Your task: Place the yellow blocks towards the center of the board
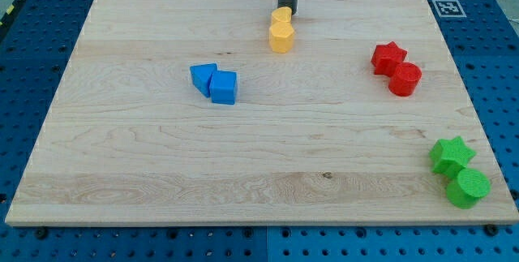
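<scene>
Left of the red star sit two blue blocks; green pair below it on the counter.

Two small yellow blocks lie touching, one below the other in the view. The upper yellow block, shape unclear, sits directly against the tool's end. The lower yellow hexagonal block lies just beneath it.

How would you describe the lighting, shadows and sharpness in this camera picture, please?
In the camera view, light is even and soft: the wooden board shows no glare, the blue blocks cast only faint shadows. Focus is sharp to the green blocks. My tip touches the yellow blocks at the top.
</scene>
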